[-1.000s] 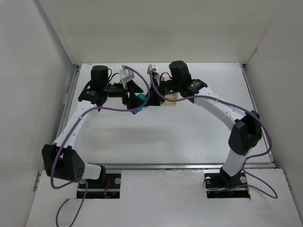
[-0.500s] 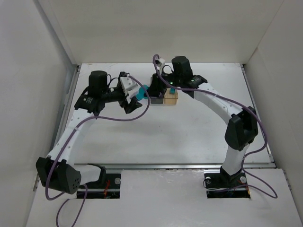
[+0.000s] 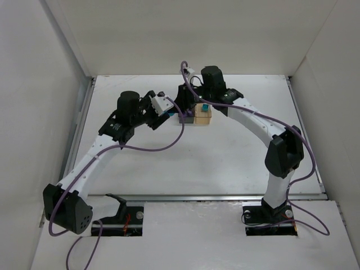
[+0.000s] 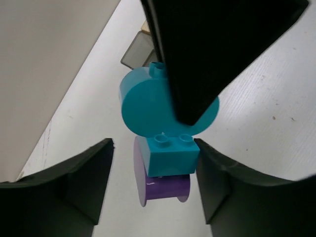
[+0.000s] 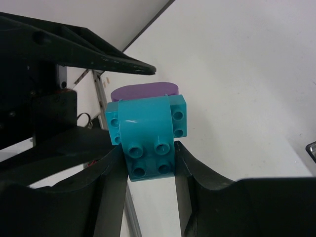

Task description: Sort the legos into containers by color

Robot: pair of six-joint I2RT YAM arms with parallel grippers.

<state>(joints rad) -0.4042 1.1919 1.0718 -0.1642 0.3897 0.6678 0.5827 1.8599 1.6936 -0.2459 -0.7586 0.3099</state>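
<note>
Far centre by tan box (image 3: 203,118) | my right gripper (image 5: 149,163) clamps teal brick (image 5: 145,131) | purple brick (image 4: 165,187) behind it, inside my left gripper (image 4: 153,148), hold unclear.

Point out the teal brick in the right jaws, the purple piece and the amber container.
teal brick (image 5: 145,136), right wrist view, its curved top face.
purple piece (image 5: 143,92), right wrist view, its rounded upper face.
amber container (image 3: 202,118), top external view, its near wall.

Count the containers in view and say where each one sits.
2. The amber container sits at the far middle of the table. The dark grey container is beside it on its left, largely hidden in the overhead view. No others show.
</note>
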